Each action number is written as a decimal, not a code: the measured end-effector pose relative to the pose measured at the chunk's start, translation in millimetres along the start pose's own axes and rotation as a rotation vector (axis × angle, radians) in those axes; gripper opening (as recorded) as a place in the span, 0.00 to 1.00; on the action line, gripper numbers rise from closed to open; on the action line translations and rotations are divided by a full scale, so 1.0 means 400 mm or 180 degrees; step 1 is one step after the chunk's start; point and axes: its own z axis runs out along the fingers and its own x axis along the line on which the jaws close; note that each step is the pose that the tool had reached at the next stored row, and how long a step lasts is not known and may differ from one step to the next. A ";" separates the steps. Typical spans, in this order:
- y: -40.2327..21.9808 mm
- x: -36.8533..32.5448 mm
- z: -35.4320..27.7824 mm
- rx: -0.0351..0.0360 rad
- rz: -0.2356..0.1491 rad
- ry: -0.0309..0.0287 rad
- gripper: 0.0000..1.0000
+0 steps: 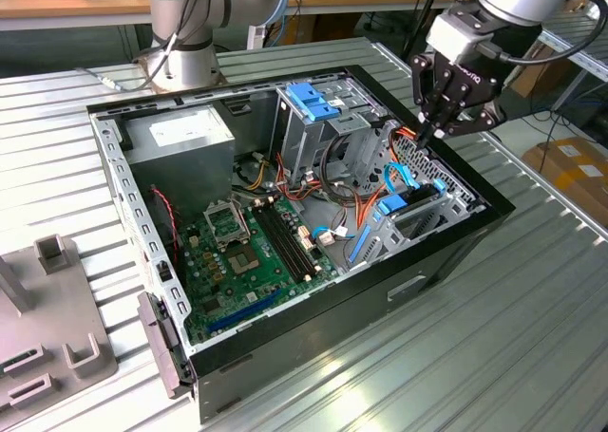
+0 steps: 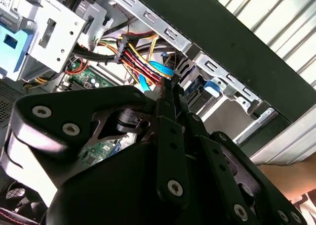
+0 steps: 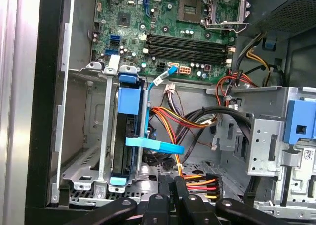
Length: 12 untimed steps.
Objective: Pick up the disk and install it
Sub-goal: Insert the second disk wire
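Light-blue plastic rails mark the disk (image 3: 127, 136), which stands on edge in the lower drive bay of the open computer case (image 1: 456, 252), between the bay's grey metal uprights. The first wrist view looks straight down on it: a blue pull tab (image 3: 155, 146) juts from its side, and a bundle of orange, red and yellow wires (image 3: 197, 183) runs just beside it toward the black fingertips (image 3: 168, 198).

The exterior view gives what the wrist cameras lack: the gripper (image 1: 432, 133) hangs above the case's front corner at the exterior view's right, over the bay, with the motherboard (image 1: 252, 252) and the grey power-supply box (image 1: 180, 138) well apart at the exterior view's left. There the disk (image 1: 404, 209) shows as blue rails in the bay.

The second wrist view looks along the gripper (image 2: 170, 89) itself: its slim fingertips meet, pressed together with nothing between them, their tip near a blue cable (image 2: 160, 69) among the wires.
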 end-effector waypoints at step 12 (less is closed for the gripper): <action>0.005 0.042 0.012 0.0006 0.0150 0.0018 0.16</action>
